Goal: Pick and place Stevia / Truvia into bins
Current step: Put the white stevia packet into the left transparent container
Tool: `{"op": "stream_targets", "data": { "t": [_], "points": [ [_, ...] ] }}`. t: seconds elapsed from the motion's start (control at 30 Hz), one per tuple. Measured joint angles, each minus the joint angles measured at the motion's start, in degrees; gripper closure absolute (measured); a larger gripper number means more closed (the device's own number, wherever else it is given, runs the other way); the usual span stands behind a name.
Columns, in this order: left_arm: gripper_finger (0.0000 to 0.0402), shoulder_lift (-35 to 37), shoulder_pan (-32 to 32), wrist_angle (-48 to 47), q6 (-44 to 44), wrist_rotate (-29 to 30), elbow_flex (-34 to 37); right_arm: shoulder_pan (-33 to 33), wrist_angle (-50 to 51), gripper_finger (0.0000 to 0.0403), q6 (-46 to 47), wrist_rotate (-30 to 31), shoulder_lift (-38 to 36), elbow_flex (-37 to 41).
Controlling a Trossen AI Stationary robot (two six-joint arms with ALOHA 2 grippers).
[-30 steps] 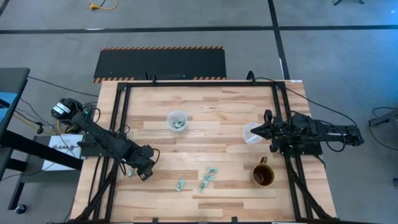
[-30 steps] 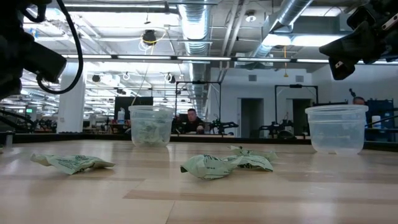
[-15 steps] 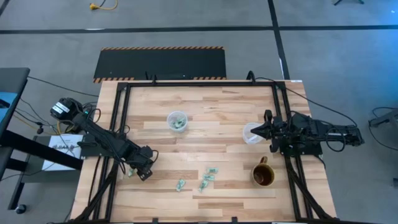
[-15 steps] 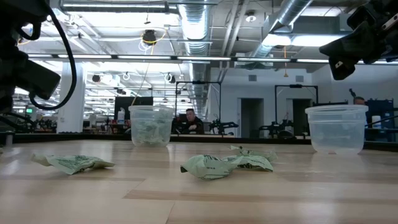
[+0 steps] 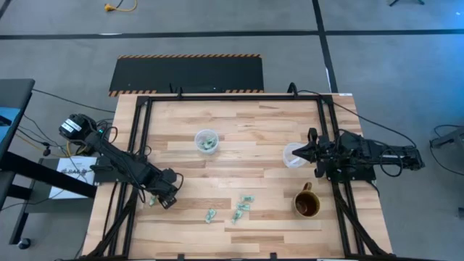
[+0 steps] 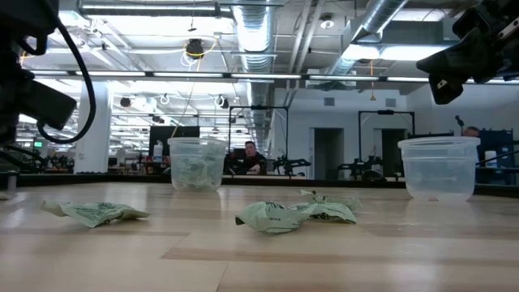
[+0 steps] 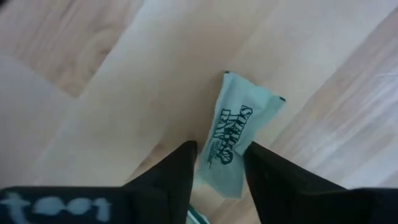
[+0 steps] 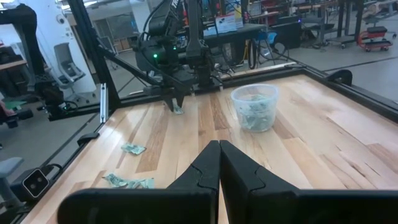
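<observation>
My left gripper (image 5: pixel 161 199) stands near the table's left edge, closing on one green-and-white sachet (image 7: pixel 239 140); this sachet also shows in the right wrist view (image 8: pixel 178 110). More sachets lie flat on the wood near the near edge (image 5: pixel 210 214) (image 5: pixel 240 211) (image 5: pixel 248 199). The left clear cup (image 5: pixel 206 141) stands upright with several sachets inside. The right clear cup (image 5: pixel 293 154) stands upright and looks empty. My right gripper (image 8: pixel 219 163) is shut and hovers just above and to the right of that cup (image 6: pixel 438 166). My left gripper is closing on the sachet with its two fingers (image 7: pixel 177 171), which come from above, pointing down. The fingers lie on one end of the sachet (image 7: pixel 217 180), and its printed length sticks out past them. It lies on the wood.
A brown mug (image 5: pixel 306 204) with a handle stands near the table's right near corner, close to my right arm. Black frame rails run along the table's left, right and far edges. Bare wood lies between the two cups. People and equipment show in the room beyond.
My left gripper has lowered a little toward the table.
</observation>
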State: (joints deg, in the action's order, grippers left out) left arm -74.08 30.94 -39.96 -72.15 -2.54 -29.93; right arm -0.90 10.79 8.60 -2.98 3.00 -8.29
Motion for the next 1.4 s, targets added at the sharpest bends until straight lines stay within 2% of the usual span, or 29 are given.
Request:
{"op": "stream_targets", "data": {
  "t": [0.13,0.4,0.53,0.77,0.97,1.03,1.1,1.17,1.33,1.4],
  "points": [
    [0.0303,0.0,0.0,-0.2,0.8,1.2,0.1,0.0,0.0,0.0403,0.0,0.0,0.0,0.0],
    [0.0385,0.0,0.0,1.1,10.1,2.4,-0.1,0.0,0.0,0.0403,0.0,0.0,0.0,0.0],
    [0.0396,-0.2,0.0,0.7,12.8,4.2,-1.1,0.0,0.0,0.0403,0.0,0.0,0.0,0.0],
    [0.0401,0.3,-1.7,0.7,21.0,16.1,-7.7,0.0,0.0,0.0403,0.0,0.0,0.0,0.0],
    [0.0401,3.9,-10.0,0.5,29.1,32.8,-14.4,0.0,0.0,0.0403,0.0,0.0,0.0,0.0],
    [0.0401,5.1,-14.2,0.7,32.8,35.5,-16.1,0.0,0.0,0.0403,0.0,0.0,0.0,0.0],
    [0.0401,5.4,-19.2,1.0,37.1,34.9,-17.2,0.0,0.0,0.0403,0.0,0.0,0.0,0.0],
    [0.0401,5.4,-24.6,3.2,41.4,31.9,-17.9,0.0,0.0,0.0403,0.0,0.0,0.0,0.0],
    [0.0401,5.4,-37.6,10.6,50.0,18.9,-17.7,0.0,0.1,0.0403,0.0,0.0,0.0,0.0],
    [0.0401,5.4,-40.9,11.8,52.1,16.0,-17.7,0.0,0.1,0.0403,0.0,0.0,0.0,0.0]
  ]
}}
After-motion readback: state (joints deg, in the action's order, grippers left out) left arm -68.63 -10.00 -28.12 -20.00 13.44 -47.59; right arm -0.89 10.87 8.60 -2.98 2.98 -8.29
